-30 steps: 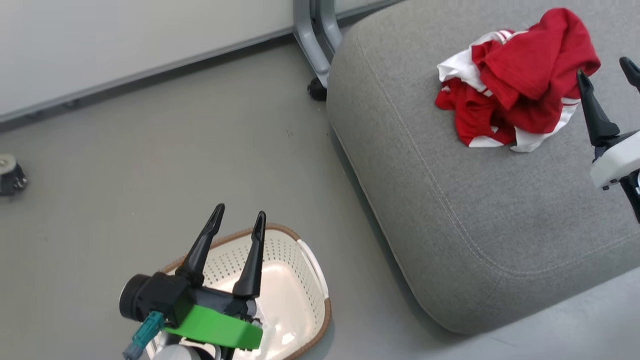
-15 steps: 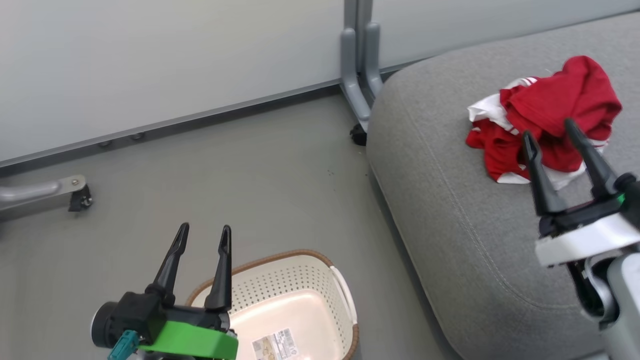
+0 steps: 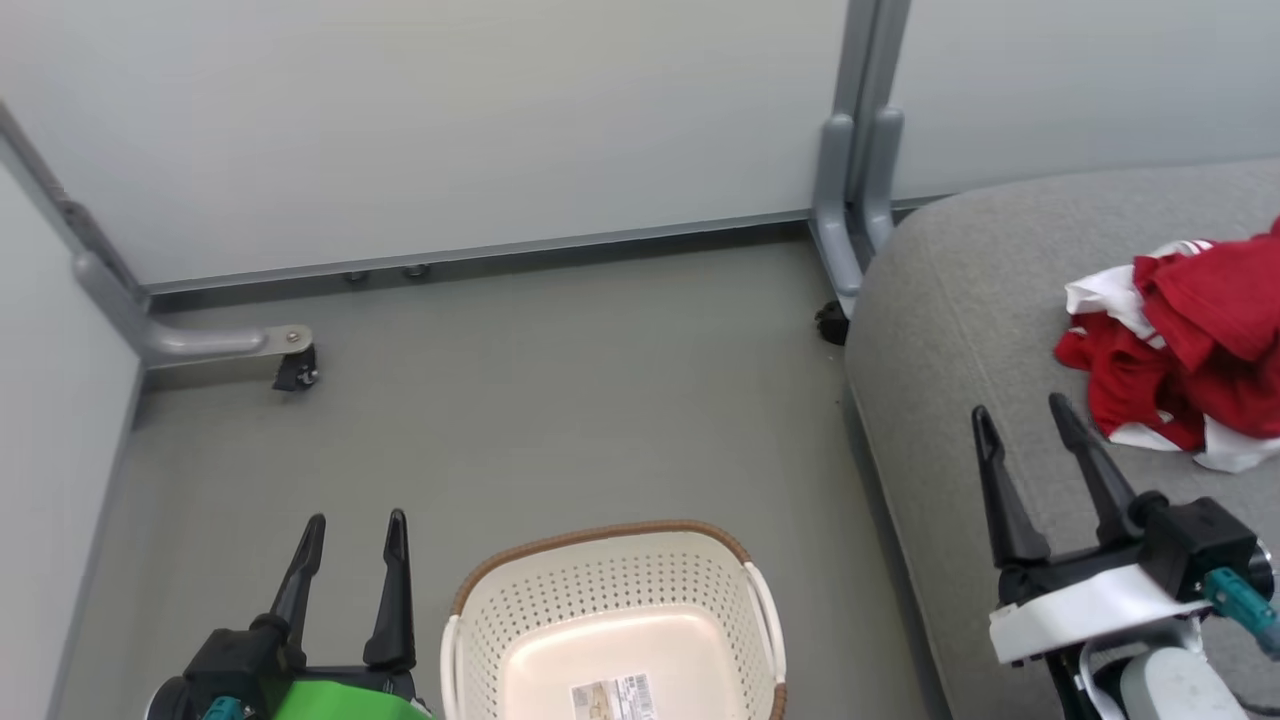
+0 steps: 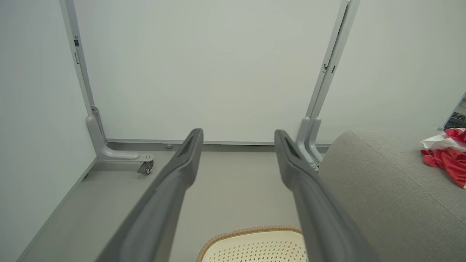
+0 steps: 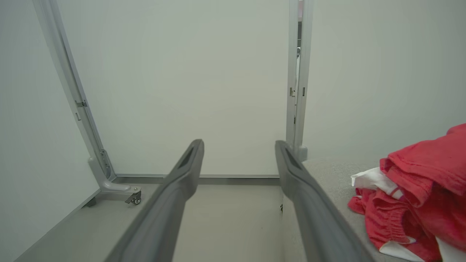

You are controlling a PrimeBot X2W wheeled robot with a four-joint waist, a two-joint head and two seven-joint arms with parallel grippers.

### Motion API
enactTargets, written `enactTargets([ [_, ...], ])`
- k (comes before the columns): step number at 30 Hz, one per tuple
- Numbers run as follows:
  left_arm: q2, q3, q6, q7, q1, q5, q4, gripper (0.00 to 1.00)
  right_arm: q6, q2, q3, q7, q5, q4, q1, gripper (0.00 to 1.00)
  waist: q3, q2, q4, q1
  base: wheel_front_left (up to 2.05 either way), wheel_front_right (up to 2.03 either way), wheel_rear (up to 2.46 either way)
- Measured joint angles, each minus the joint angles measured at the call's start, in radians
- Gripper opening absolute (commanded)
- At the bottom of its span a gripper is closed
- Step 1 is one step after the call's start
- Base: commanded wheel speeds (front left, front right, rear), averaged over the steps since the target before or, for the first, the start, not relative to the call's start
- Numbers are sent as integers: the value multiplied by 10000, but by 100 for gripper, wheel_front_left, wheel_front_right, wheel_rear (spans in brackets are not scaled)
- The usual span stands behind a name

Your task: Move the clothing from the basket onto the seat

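Plainly, the clothing (image 3: 1190, 350) is seen heaped on the seat (image 3: 950, 320), apart from the basket (image 3: 600, 590), while the left claw (image 3: 357, 518) and right claw (image 3: 1018, 406) are held open, empty.

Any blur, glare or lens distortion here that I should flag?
Head view: sharp, evenly lit, mild sheen on the basket floor, clothing cropped at the right edge. Left wrist view: the left end effector blurs toward the lens. Right wrist view: the partition post leans, wide-angle distortion.

Tapered black fingers (image 3: 1003, 500) top both arms: the left gripper (image 3: 356, 522) on a bright green bracket (image 3: 340, 700), the right gripper (image 3: 1018, 410) on a white bracket (image 3: 1085, 608) with a teal plug (image 3: 1238, 598).
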Motion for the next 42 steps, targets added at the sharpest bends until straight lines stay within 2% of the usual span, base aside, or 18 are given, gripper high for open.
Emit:
enactTargets([
  [11,-2,-96,82,0,192,-148,476,100,0,460,-178,0,-476,48,436,100,-321,0,738,0,0,0,0],
  [21,-2,-69,180,0,208,-232,581,100,0,531,-257,0,-366,52,433,100,-338,0,734,0,0,0,0],
  [37,-4,54,102,0,231,-314,631,100,0,424,-219,0,-401,21,434,100,-345,0,732,0,0,0,0],
  [42,0,65,0,0,299,-1020,805,100,0,410,-196,0,-401,2,437,100,-358,0,753,0,0,0,0],
])
